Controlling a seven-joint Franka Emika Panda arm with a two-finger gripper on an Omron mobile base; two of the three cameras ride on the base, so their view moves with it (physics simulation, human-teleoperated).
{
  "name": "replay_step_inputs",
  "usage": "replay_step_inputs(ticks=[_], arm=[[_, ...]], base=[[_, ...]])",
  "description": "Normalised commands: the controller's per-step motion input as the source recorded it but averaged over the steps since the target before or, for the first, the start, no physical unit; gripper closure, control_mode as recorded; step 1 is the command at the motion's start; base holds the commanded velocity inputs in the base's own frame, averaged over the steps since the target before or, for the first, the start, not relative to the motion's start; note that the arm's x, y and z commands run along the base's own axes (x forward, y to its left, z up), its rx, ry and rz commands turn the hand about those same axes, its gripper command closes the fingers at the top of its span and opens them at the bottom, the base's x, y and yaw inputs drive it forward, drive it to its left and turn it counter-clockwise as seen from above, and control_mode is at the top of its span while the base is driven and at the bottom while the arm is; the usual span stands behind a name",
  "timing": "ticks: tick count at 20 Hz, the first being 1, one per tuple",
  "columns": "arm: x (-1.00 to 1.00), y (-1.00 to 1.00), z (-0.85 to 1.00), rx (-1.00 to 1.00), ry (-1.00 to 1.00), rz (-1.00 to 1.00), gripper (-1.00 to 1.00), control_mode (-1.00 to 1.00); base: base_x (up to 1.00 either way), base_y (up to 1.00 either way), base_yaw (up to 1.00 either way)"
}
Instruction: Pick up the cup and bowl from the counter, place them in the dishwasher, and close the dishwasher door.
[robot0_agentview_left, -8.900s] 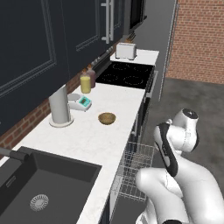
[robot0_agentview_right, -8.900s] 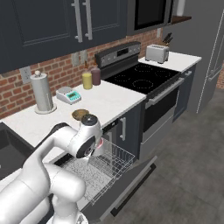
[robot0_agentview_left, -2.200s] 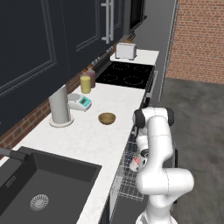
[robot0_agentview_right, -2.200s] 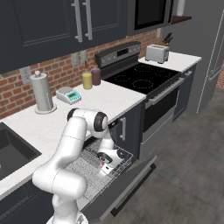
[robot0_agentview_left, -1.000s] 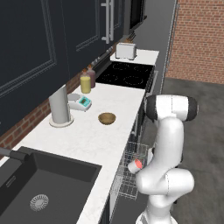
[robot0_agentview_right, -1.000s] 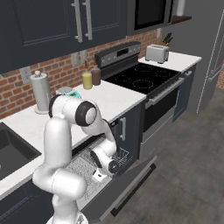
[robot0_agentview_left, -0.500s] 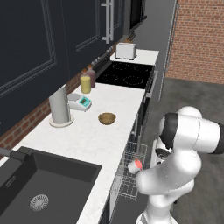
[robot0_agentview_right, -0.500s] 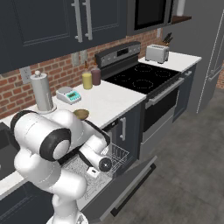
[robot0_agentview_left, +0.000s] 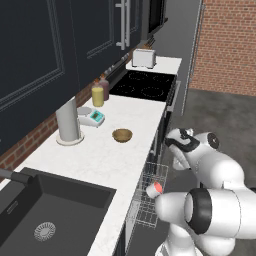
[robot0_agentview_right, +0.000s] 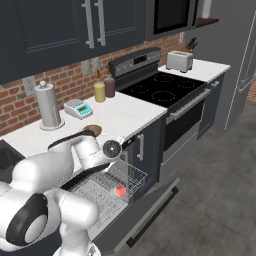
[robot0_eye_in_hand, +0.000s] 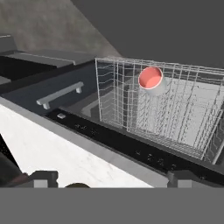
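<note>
The pale cup (robot0_agentview_left: 154, 189) with its salmon-red inside lies on its side in the dishwasher's pulled-out wire rack (robot0_agentview_left: 144, 215), also seen as cup (robot0_eye_in_hand: 151, 78) and cup (robot0_agentview_right: 120, 191). The tan bowl (robot0_agentview_left: 122, 135) sits on the white counter (robot0_agentview_left: 100, 160), near its front edge. My gripper (robot0_eye_in_hand: 112, 178) is open and holds nothing. It hovers at counter height by the counter's front edge, above the rack, to the right of the bowl and apart from it. The dishwasher door (robot0_agentview_right: 150, 212) hangs open below the rack.
A tall grey cylinder (robot0_agentview_left: 68, 120), a small scale (robot0_agentview_left: 93, 116) and a yellow jar (robot0_agentview_left: 97, 96) stand behind the bowl. The black sink (robot0_agentview_left: 45, 220) is at the near left. The cooktop (robot0_agentview_left: 145, 85) and a toaster (robot0_agentview_left: 144, 58) lie farther along.
My hand has risen from low in the rack beside the cup up to counter height. The cup stays in the rack and the bowl has not moved.
</note>
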Motion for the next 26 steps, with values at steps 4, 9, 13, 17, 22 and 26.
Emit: replay_step_inputs(ticks=[4, 9, 13, 17, 22, 26], arm=[[0.0, 0.2, 0.56, -0.1, 0.1, 0.0, -1.0, -1.0], [0.0, 0.09, 0.3, -0.04, 0.0, 0.03, -1.0, -1.0], [0.0, 0.0, 0.28, -0.01, 0.0, 0.08, -1.0, -1.0], [0.0, 0.0, 0.08, 0.0, 0.0, 0.16, -1.0, -1.0], [0.0, 0.13, 0.0, -0.05, 0.0, 0.33, -1.0, -1.0], [0.0, 0.32, -0.03, -0.1, 0.0, 0.37, -1.0, -1.0]], base=[[0.0, 0.0, 0.0], [0.0, 0.0, 0.0], [0.0, 0.0, 0.0], [0.0, 0.0, 0.0], [0.0, 0.0, 0.0], [0.0, 0.0, 0.0]])
